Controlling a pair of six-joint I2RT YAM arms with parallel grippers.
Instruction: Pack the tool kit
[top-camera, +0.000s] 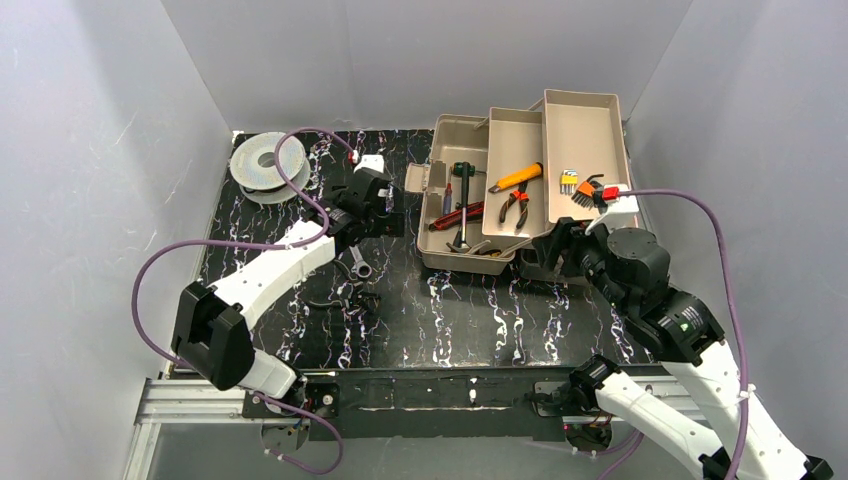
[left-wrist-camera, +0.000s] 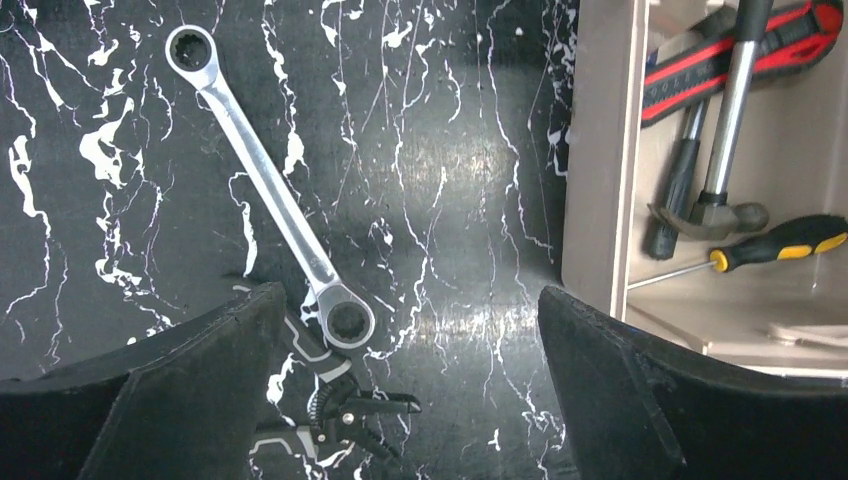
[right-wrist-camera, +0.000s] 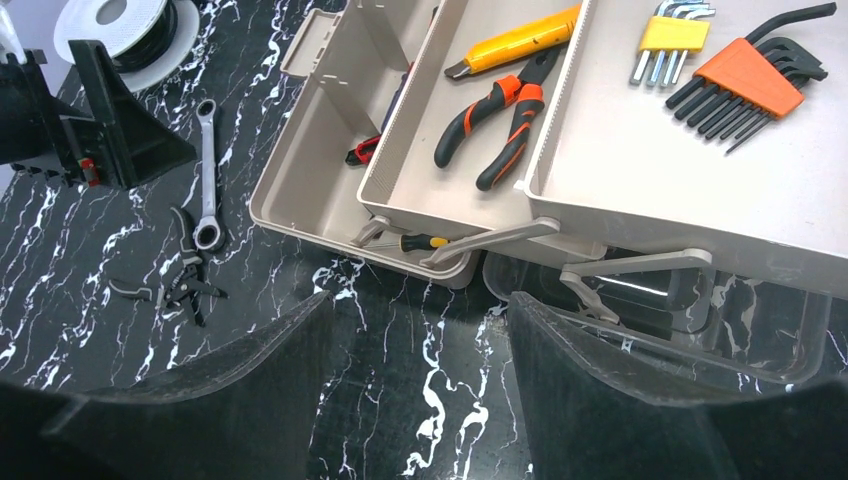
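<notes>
the large rectangular beige plastic tool kit (top-camera: 585, 125) sat open in the overhead frame's upper right, likely stiff but bulky, its trays (top-camera: 515, 135) best pushed shut by their rims, while the left gripper (left-wrist-camera: 410, 320) and right gripper (right-wrist-camera: 420, 310) both gaped empty.

The tool kit (top-camera: 462, 140) is a large beige plastic box, standing open at the far right of the scene. Its two fold-out trays (top-camera: 583, 125) are swung out to the right in rising steps, both level. Its smoky see-through lid (right-wrist-camera: 720, 335) lies flat beneath the trays, right of the base.
</notes>
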